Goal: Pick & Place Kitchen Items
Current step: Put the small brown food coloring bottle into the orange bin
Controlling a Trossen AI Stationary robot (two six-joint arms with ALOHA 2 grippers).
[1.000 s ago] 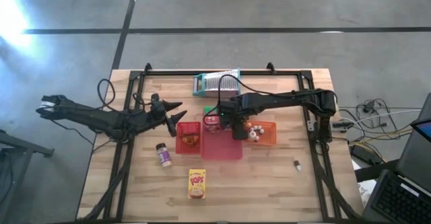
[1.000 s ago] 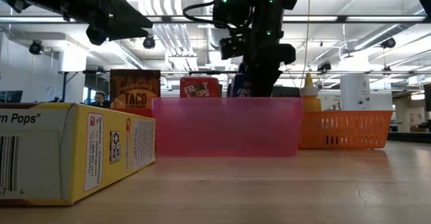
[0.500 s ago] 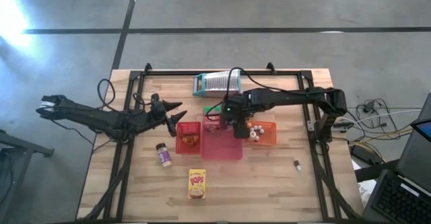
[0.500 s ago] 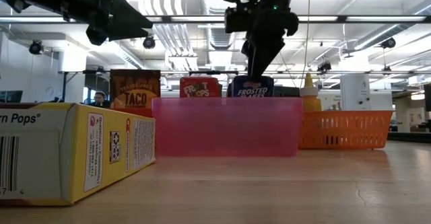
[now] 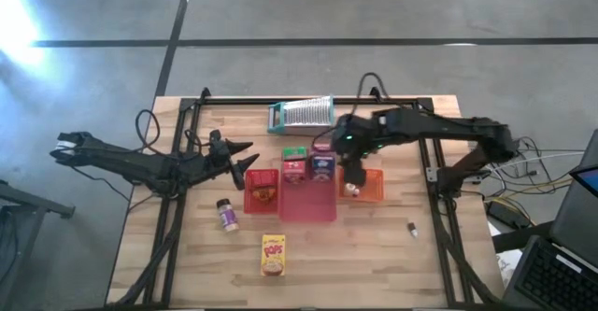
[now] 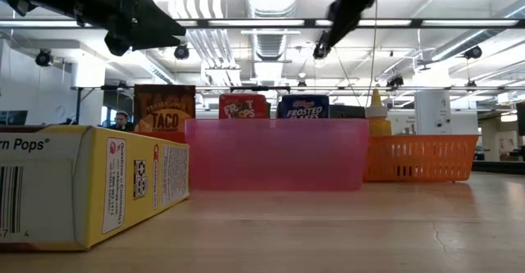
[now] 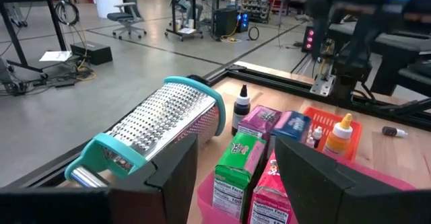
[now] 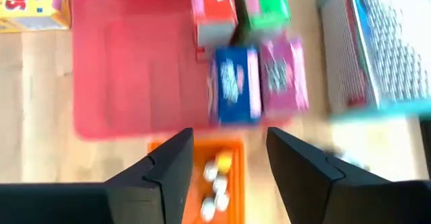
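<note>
Blue box (image 8: 235,84) standing in pink tray (image 8: 135,83); bottles (image 8: 217,177) in orange tray (image 8: 237,145).

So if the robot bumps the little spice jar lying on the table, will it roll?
Probably. The spice jar lies on its side, alone on the bare table. It looks round, so a sideways bump would probably make it roll.

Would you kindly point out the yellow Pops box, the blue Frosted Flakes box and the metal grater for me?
yellow Pops box (image 5: 272,255), high view, middle of its top face.
blue Frosted Flakes box (image 6: 303,107), low view, on its printed front.
metal grater (image 7: 161,121), left wrist view, middle of its perforated silver face.
</note>
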